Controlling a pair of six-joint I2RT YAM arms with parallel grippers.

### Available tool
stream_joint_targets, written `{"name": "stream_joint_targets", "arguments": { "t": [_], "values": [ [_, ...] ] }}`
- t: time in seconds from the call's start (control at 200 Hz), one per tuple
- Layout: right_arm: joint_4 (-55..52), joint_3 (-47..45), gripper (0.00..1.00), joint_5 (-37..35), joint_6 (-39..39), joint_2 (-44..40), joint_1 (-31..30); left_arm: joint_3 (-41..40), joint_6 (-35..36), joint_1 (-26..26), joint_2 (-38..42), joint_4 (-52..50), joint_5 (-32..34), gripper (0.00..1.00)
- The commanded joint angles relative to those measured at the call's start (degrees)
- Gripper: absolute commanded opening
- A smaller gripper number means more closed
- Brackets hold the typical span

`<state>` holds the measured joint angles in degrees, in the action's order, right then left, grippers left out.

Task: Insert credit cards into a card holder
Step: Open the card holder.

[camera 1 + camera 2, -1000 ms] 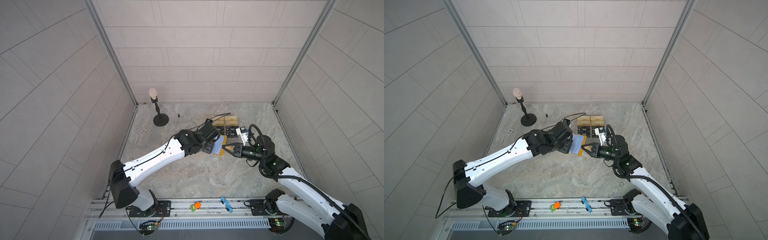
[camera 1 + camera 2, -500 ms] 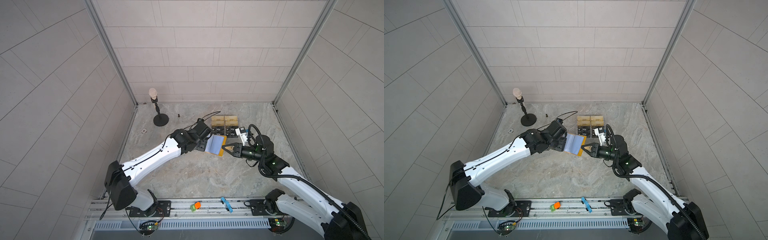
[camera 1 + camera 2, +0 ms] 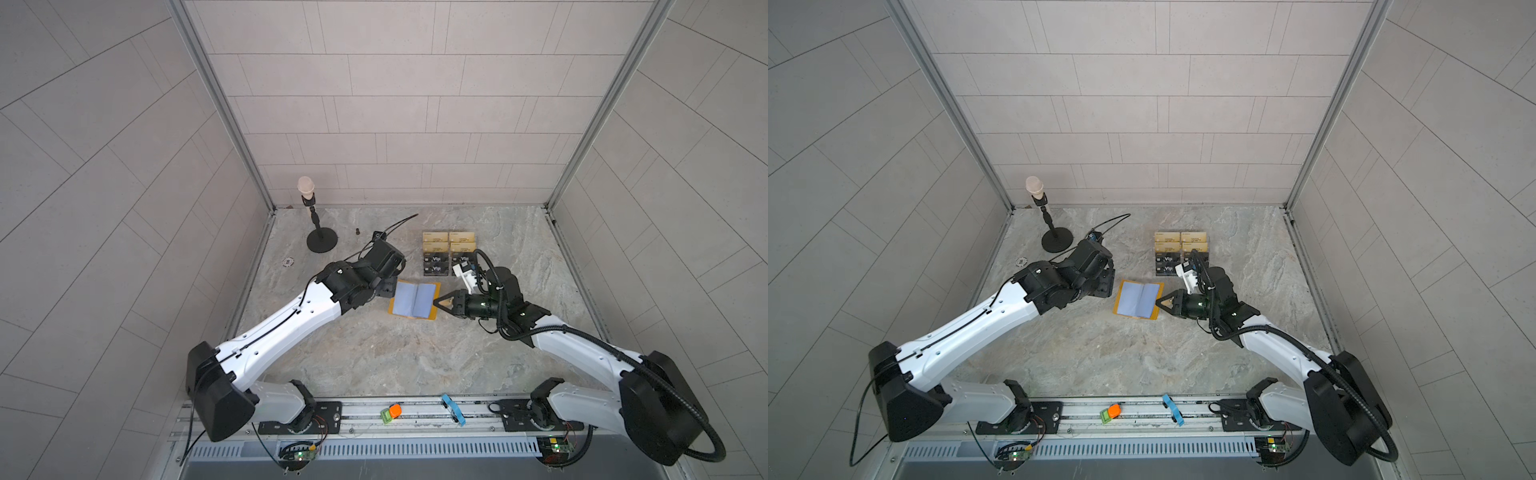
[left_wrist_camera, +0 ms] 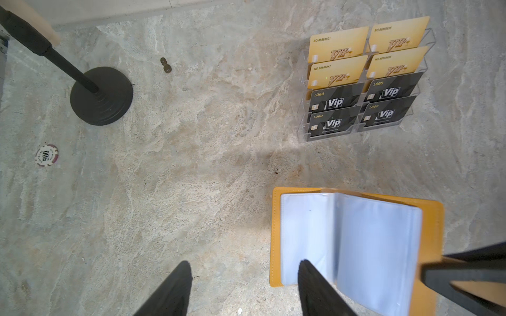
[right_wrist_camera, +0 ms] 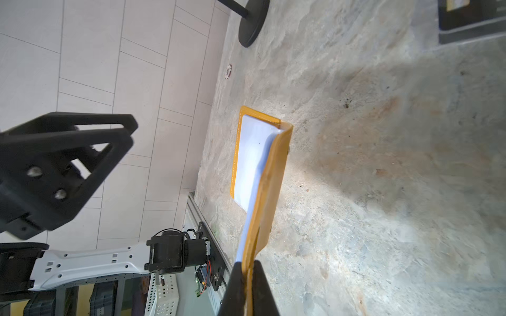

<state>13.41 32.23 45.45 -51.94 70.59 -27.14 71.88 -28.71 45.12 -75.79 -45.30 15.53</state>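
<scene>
**Left arm.** You find it reaching from its base at the near left corner of the table (image 3: 374, 353) diagonally toward the middle, wrist bent downward. The left gripper (image 4: 245, 265) hangs just beside the left edge of the card holder (image 3: 414, 300). Its jaws stand moderately apart and hold nothing. In the left wrist view one finger (image 4: 309, 279) overlaps the left sleeve page; you cannot tell whether it touches.

**Right arm.** It rises from the near right corner, bends at the elbow and lays its wrist low and nearly level, pointing toward the table's left edge. The right gripper (image 5: 247, 270) is closed on the right edge of the card holder's yellow cover, pinching it between both fingers.

**Card holder.** It sits open near the middle of the table, visible in both top views. The left half lies flat; the right half is raised off the table in the grip. The sleeves facing up are bare.

**Credit cards.** Four black credit cards (image 4: 334, 104) stand in the two front tiers of a clear card stand (image 4: 431, 38), just beyond the card holder toward the far edge. Four gold cards (image 4: 339, 45) fill the rear tiers.

**Other items.** Note a microphone stand (image 3: 321, 241) near the far left corner and a poker chip (image 4: 47, 155) by the left edge.
</scene>
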Motion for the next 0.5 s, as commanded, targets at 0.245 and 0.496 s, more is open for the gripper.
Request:
{"name": "stream_joint_targets", "arguments": {
  "t": [0.245, 0.496],
  "values": [
    [17.6, 2.9, 0.0, 5.0, 2.4, 15.8, -4.6, -12.0, -1.8, -0.3, -3.3, 16.7, -17.8, 0.63],
    [12.3, 6.0, 0.0, 4.1, 7.5, 21.9, -4.6, -12.1, -1.6, -0.1, -10.3, 18.4, -20.6, 0.62]
  ]
}}
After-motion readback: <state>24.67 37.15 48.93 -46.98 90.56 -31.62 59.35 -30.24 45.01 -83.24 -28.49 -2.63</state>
